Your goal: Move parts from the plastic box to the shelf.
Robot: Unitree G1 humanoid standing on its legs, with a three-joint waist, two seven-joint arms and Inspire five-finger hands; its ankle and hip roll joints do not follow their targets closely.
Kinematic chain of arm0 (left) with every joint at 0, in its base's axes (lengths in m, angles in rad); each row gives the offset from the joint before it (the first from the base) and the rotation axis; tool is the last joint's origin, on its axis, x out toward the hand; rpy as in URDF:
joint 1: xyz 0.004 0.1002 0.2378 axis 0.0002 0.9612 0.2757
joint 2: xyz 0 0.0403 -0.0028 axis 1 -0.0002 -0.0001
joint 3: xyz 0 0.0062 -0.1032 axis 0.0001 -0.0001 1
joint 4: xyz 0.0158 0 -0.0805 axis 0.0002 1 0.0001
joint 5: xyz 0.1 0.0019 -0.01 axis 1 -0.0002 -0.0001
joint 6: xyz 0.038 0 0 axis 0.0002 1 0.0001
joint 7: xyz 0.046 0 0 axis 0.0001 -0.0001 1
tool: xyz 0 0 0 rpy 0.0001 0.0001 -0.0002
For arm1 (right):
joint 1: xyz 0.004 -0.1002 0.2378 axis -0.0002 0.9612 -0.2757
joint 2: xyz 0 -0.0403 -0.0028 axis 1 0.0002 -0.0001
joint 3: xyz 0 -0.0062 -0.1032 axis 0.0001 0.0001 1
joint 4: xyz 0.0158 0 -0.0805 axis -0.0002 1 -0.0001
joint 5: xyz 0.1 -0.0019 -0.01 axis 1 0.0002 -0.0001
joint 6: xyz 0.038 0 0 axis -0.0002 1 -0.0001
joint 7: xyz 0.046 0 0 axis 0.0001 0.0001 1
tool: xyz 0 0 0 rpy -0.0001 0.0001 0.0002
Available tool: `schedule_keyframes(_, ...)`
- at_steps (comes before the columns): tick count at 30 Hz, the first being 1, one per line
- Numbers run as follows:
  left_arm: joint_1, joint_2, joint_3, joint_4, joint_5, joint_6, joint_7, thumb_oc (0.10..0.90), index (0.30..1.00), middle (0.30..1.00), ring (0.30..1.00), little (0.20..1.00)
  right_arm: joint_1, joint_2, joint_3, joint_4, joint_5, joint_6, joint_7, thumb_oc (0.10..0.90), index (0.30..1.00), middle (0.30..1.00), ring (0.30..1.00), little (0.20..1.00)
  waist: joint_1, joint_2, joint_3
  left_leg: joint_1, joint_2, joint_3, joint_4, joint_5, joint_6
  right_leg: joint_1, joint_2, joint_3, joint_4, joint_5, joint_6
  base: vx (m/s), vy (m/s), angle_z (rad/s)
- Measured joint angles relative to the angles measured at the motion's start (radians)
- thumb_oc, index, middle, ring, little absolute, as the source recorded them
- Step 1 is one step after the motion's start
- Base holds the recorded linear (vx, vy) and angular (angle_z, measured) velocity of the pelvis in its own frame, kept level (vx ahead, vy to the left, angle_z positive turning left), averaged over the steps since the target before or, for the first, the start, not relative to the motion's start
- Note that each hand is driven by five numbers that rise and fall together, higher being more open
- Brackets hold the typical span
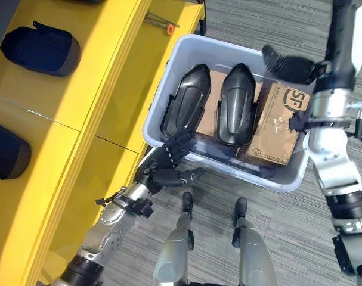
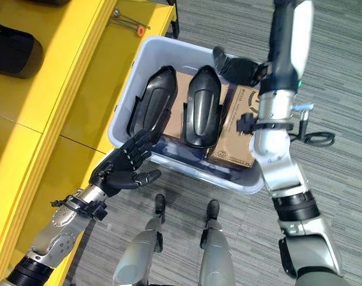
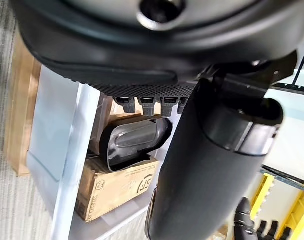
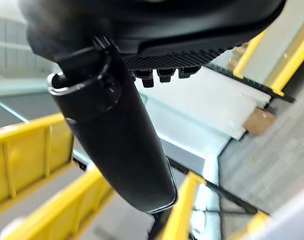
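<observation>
Two black parts (image 1: 189,104) (image 1: 236,102) and one cardboard carton (image 1: 276,128) in plastic box (image 1: 169,62). At least three more on shelf (image 1: 103,77). Left hand (image 1: 169,161) fingers spread at near rim; right hand (image 1: 291,64) fingers straight, far rim.

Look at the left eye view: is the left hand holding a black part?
No. The left hand is open at the box rim, and both parts lie inside.
</observation>
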Motion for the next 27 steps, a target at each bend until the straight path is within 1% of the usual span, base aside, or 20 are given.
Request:
schedule_keyframes(1, 0.008, 0.000, 0.000, -0.014, 0.000, 0.000, 0.013, 0.900, 1.000, 1.000, 1.000, 1.000, 0.049, 0.002, 0.023, 0.001, -0.056, 0.016, 0.026, 0.900, 1.000, 1.000, 1.000, 1.000, -0.003, 0.001, 0.000, 0.000, -0.001, 0.010, 0.000, -0.002, 0.001, -0.008, -0.001, 0.013, 0.000, 0.002, 0.003, -0.04, 0.036, -0.20)
schedule_keyframes(4, 0.005, -0.014, 0.000, -0.018, 0.000, 0.000, 0.014, 0.900, 1.000, 1.000, 1.000, 1.000, 0.096, 0.006, 0.082, 0.021, -0.129, 0.048, 0.077, 0.900, 1.000, 1.000, 1.000, 1.000, -0.024, 0.004, 0.001, -0.003, -0.004, 0.012, 0.000, -0.004, 0.003, -0.010, -0.004, 0.017, -0.005, 0.005, 0.007, -0.04, 0.020, -0.06)
schedule_keyframes(6, 0.000, -0.030, -0.002, -0.018, 0.000, 0.000, 0.016, 0.900, 1.000, 1.000, 1.000, 1.000, 0.102, 0.002, 0.120, 0.046, -0.158, 0.054, 0.095, 0.900, 1.000, 1.000, 1.000, 1.000, -0.032, 0.004, 0.001, -0.005, -0.004, 0.014, 0.000, -0.004, 0.003, -0.012, -0.004, 0.018, -0.007, 0.006, 0.009, -0.03, 0.009, -0.03)
schedule_keyframes(10, -0.029, -0.038, -0.023, -0.015, 0.000, -0.006, 0.018, 0.900, 1.000, 1.000, 1.000, 1.000, 0.098, -0.022, 0.233, 0.115, -0.249, 0.058, 0.132, 0.900, 1.000, 1.000, 1.000, 1.000, -0.031, 0.004, 0.001, -0.022, 0.000, 0.018, 0.000, -0.005, 0.001, -0.033, 0.002, 0.025, -0.007, 0.009, 0.006, -0.05, -0.008, -0.06)
schedule_keyframes(11, -0.036, -0.037, -0.031, -0.011, 0.001, -0.006, 0.037, 0.900, 1.000, 1.000, 1.000, 1.000, 0.094, -0.023, 0.273, 0.147, -0.265, 0.058, 0.137, 0.900, 1.000, 1.000, 1.000, 1.000, -0.029, 0.004, 0.001, -0.024, 0.001, 0.018, 0.000, -0.005, 0.001, -0.035, 0.003, 0.025, -0.007, 0.008, 0.006, -0.06, -0.009, -0.01)
schedule_keyframes(14, -0.042, -0.036, -0.032, -0.006, 0.001, -0.008, 0.041, 0.900, 1.000, 1.000, 1.000, 1.000, 0.084, -0.028, 0.305, 0.185, -0.302, 0.056, 0.134, 0.900, 1.000, 1.000, 1.000, 1.000, -0.029, 0.004, 0.001, -0.032, 0.002, 0.017, 0.000, -0.005, 0.001, -0.043, 0.003, 0.024, -0.008, 0.008, 0.006, -0.04, 0.002, 0.01)
schedule_keyframes(20, -0.038, -0.035, -0.034, 0.009, 0.003, -0.008, 0.054, 0.900, 1.000, 1.000, 1.000, 1.000, 0.046, -0.025, 0.321, 0.187, -0.304, 0.045, 0.089, 0.900, 1.000, 1.000, 1.000, 1.000, -0.024, 0.005, 0.001, -0.037, -0.001, 0.014, 0.000, -0.005, 0.001, -0.045, 0.000, 0.020, -0.009, 0.008, 0.007, -0.05, 0.014, 0.02)
schedule_keyframes(23, -0.042, -0.034, -0.038, 0.013, 0.005, -0.008, 0.052, 0.900, 1.000, 1.000, 1.000, 1.000, -0.027, -0.017, 0.361, 0.246, -0.379, 0.029, 0.057, 0.900, 1.000, 1.000, 1.000, 1.000, -0.023, 0.006, 0.001, -0.053, -0.001, 0.013, 0.000, -0.002, 0.000, -0.065, 0.000, 0.022, -0.001, 0.008, 0.007, -0.04, 0.014, -0.02)
schedule_keyframes(26, -0.042, -0.034, -0.042, 0.017, 0.004, -0.008, 0.052, 0.900, 1.000, 1.000, 1.000, 1.000, -0.071, -0.018, 0.391, 0.297, -0.417, 0.028, 0.058, 0.900, 1.000, 1.000, 1.000, 1.000, -0.012, 0.006, 0.000, -0.067, -0.002, 0.010, 0.000, 0.001, 0.000, -0.078, -0.001, 0.015, 0.001, 0.008, 0.006, -0.05, 0.002, 0.05)
schedule_keyframes(27, -0.045, -0.034, -0.042, 0.025, 0.004, -0.008, 0.049, 0.900, 1.000, 1.000, 1.000, 1.000, -0.082, -0.016, 0.399, 0.330, -0.418, 0.028, 0.055, 0.900, 1.000, 1.000, 1.000, 1.000, 0.001, 0.006, 0.000, -0.067, -0.002, 0.009, 0.000, 0.001, 0.000, -0.078, -0.002, 0.015, 0.001, 0.008, 0.006, -0.04, -0.012, 0.04)
